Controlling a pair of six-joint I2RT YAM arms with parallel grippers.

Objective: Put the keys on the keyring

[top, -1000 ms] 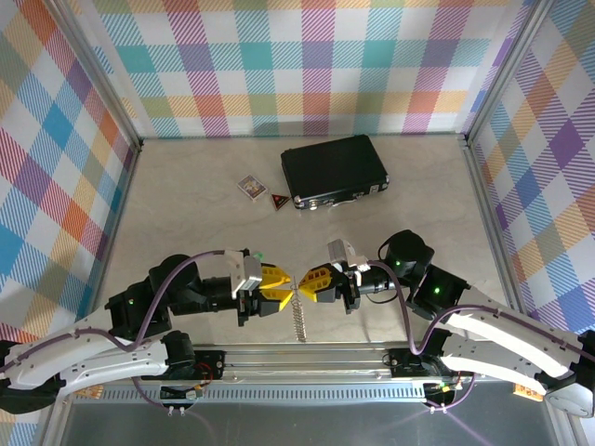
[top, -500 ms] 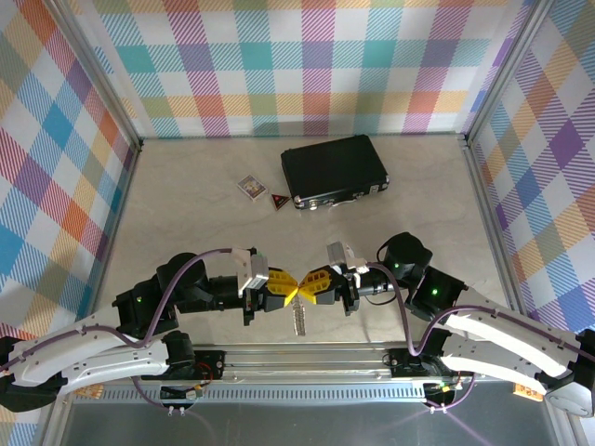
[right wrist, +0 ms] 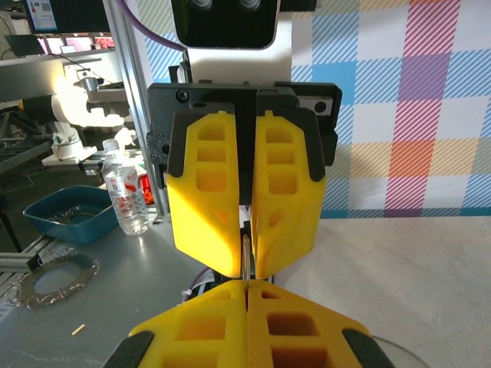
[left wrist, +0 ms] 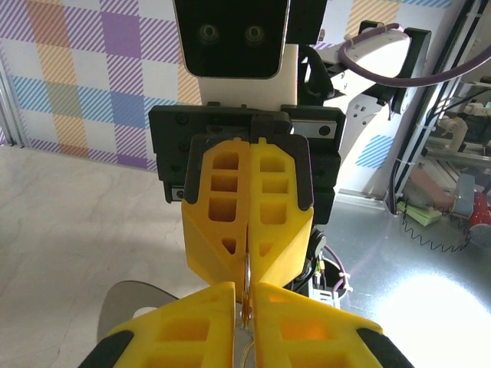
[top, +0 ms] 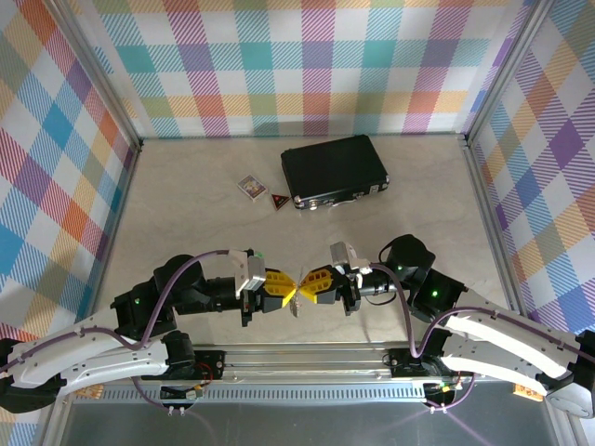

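I have two hands at work, and they meet tip to tip over the near part of the bench (top: 186,214). My left hand (top: 288,291) points toward my right hand (top: 305,284), and there is almost no gap between their tips.

There is one keyring (top: 294,301), and it sits right where the two hands meet. From above, only a short silvery bit of it shows, just under the tips. In my left wrist view, my own two yellow fingers (left wrist: 207,322) stand slightly apart around a thin metal loop that runs up through the gap between them. The loop goes on into the seam of the right hand facing me, whose two fingers are together on it. My right wrist view shows the same thing from the other side: the thin wire rises out of my closed fingers (right wrist: 199,330) into the left hand's. So only my right hand is clamped on the one keyring; my left is still closing around it. Most of the loop is hidden inside the fingers.

Three other things lie well beyond my fingertips on the far part of the bench. One black case (top: 335,170) is ahead of my right hand. One small red triangular tag (top: 278,200) lies just beside its near left corner. One little patterned box (top: 250,187) lies just left of the tag, ahead of my left hand.
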